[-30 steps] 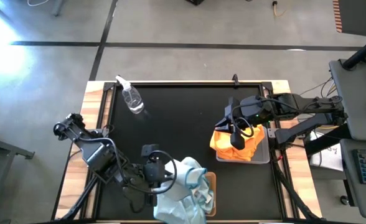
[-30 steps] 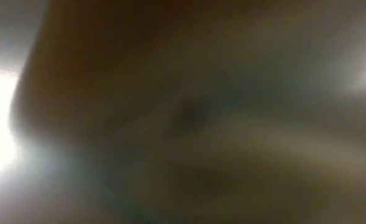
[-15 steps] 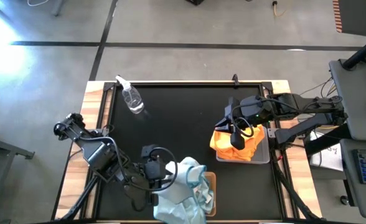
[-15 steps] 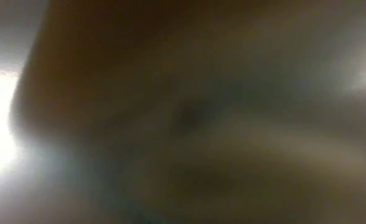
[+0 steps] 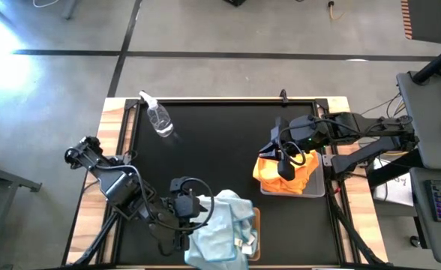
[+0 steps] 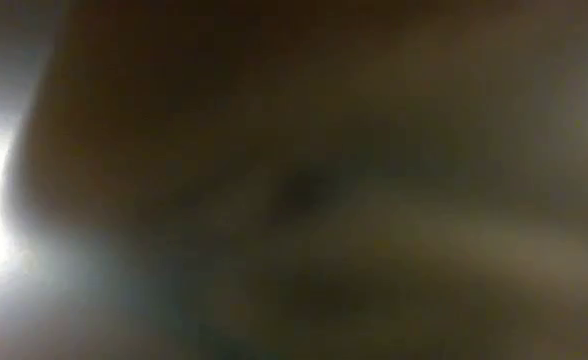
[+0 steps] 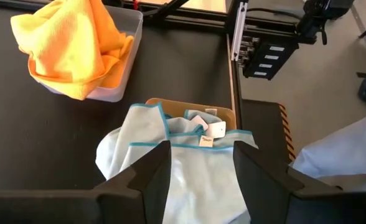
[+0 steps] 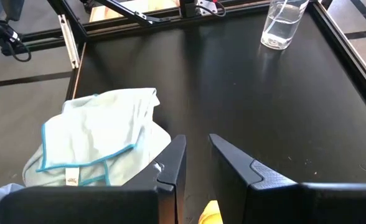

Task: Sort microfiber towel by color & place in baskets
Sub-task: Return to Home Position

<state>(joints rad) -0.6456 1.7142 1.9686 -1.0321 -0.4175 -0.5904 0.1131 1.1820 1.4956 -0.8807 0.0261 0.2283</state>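
Spray bottle (image 5: 159, 120): rear left of the bench (image 5: 220, 142).
Left tool (image 7: 201, 148): 2 fingers spread, empty — just above blue towels (image 7: 128, 152).
Blue towels: heaped on tan basket (image 7: 189, 104).
Orange towels (image 7: 77, 50): in grey basket (image 7: 124, 62).
Right tool (image 8: 197, 142): slightly parted, empty — over the orange towels.

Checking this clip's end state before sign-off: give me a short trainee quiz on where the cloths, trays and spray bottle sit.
1. Which tray holds the pale blue microfiber cloths? A light grey; B tan-brown; C neither.
2. True or false: the clear plastic spray bottle stands on the black tabletop, outside both trays.
3. Fill in: the right gripper hangs over the ___ cloths.
Key: 1 B, the tan-brown rectangular tray. 2 true. 3 orange, the bright orange microfiber cloths.
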